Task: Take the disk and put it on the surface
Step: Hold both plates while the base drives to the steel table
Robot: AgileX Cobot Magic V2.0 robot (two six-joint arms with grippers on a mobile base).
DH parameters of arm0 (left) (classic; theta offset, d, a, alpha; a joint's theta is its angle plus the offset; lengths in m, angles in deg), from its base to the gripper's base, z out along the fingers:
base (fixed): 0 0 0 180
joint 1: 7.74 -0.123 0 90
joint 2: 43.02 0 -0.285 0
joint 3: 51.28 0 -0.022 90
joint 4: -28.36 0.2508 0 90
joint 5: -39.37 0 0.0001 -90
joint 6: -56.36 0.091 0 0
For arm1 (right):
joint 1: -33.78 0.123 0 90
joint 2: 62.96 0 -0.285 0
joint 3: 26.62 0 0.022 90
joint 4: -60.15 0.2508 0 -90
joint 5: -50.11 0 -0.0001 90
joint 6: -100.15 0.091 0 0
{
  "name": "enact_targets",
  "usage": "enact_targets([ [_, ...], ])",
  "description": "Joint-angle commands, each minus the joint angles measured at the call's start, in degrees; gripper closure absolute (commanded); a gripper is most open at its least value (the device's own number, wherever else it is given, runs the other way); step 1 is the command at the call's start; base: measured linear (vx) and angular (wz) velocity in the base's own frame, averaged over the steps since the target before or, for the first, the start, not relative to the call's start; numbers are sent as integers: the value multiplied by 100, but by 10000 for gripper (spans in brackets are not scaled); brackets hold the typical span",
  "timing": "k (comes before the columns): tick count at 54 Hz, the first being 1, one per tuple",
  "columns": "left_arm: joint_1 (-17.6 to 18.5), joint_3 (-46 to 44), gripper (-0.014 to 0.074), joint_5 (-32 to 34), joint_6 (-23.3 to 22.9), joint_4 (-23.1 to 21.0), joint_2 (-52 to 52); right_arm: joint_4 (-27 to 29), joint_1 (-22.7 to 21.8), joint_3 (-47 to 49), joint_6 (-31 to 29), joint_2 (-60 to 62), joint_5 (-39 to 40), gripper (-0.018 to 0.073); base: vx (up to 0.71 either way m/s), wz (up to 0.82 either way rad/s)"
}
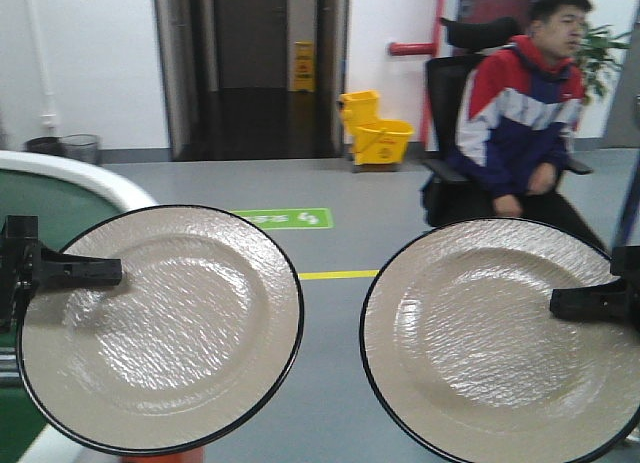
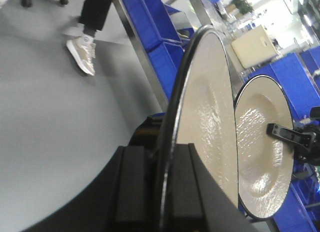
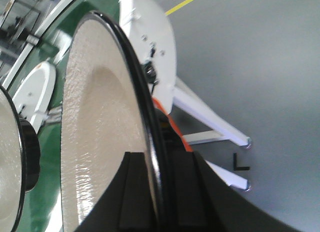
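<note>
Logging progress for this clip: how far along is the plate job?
Grabbing looks done: the left tool clamps one beige round black-rimmed plate, the right tool a second matching plate. In hand: both held above the grey floor. Left: setting them on a surface, a green one in view.

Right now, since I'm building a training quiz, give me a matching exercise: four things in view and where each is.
Things: 1 left plate; 2 right plate; 3 mop bucket; 4 man.
Places: A on the black chair; B in the right gripper; C yellow, standing on the floor; D in the left gripper.
Pairs: 1-D, 2-B, 3-C, 4-A.
</note>
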Motion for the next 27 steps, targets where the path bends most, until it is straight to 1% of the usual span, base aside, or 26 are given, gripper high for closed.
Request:
enact_targets([
  [1, 26, -194, 598, -353, -90, -853, -286, 699, -28, 194, 18, 212, 47, 568, 16, -56],
  [13, 26, -194, 598, -353, -90, -853, -286, 699, -28, 194, 18, 212, 47, 568, 20, -63],
  [27, 26, -194, 598, -348, -90, -853, -286, 697, -28, 194, -6, 212, 42, 568, 27, -60],
])
